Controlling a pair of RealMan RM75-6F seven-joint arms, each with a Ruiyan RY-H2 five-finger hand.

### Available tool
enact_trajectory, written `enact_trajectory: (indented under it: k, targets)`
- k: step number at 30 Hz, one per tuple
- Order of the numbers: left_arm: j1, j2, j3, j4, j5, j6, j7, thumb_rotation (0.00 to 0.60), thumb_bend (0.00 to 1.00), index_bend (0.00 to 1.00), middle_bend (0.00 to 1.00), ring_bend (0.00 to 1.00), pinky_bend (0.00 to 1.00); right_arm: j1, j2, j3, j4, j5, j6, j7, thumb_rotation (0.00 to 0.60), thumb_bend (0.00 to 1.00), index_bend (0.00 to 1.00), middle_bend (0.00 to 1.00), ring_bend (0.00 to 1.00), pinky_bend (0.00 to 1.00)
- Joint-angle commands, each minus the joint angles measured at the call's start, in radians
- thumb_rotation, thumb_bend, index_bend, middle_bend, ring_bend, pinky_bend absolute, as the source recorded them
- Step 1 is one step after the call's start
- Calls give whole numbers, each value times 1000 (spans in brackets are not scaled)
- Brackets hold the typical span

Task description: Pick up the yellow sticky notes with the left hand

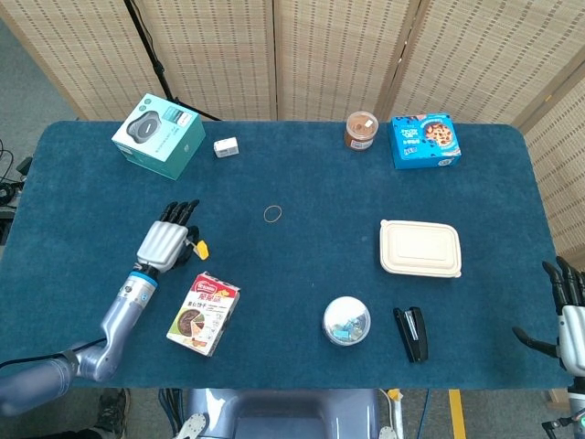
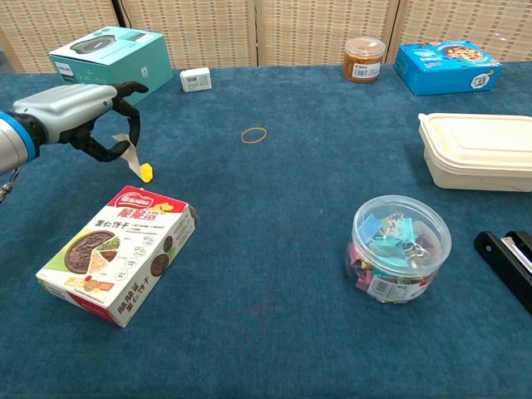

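The yellow sticky notes (image 2: 141, 169) hang clear of the blue table (image 2: 274, 191), with only a small yellow corner (image 1: 200, 248) showing past my left hand (image 1: 167, 245). That left hand (image 2: 83, 120) pinches the pad's upper end between its curled fingers, raised above the cloth just beyond the snack box (image 2: 116, 252). At the lower right edge of the head view my right hand (image 1: 569, 311) hangs off the table with fingers spread and nothing in it.
A teal box (image 1: 158, 135) and a small white box (image 1: 226, 146) stand at the back left. A rubber band (image 1: 272, 214) lies mid-table. On the right are a jar (image 1: 361, 130), blue box (image 1: 425, 140), beige container (image 1: 420, 247), clip tub (image 1: 346, 321) and black stapler (image 1: 412, 333).
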Motion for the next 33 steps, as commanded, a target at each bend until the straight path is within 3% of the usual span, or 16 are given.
enact_trajectory:
  k: [1,9,16,23,27,33]
  targets:
    - [-22,10,-25,-34,-14,6,31,600,503,644,0,0,0,0,0,1,2,2,-1,3,600,0,0,0,0,0]
    - [-46,72,-75,-160,-47,52,115,600,503,644,0,0,0,1,2,4,6,7,-3,12,600,0,0,0,0,0]
    - [-10,146,-57,-259,-49,98,126,600,500,595,0,0,0,-1,4,2,2,2,1,15,600,0,0,0,0,0]
    - [90,273,-9,-356,-19,180,46,600,478,317,0,0,0,-3,7,-2,-6,-9,6,20,600,0,0,0,0,0]
    - [142,357,16,-412,-35,193,17,600,405,29,0,0,0,-6,10,-4,-13,-18,14,19,600,0,0,0,0,0]
    - [231,457,60,-476,-24,250,-42,600,218,0,0,0,0,-9,12,-7,-20,-31,24,18,600,0,0,0,0,0]
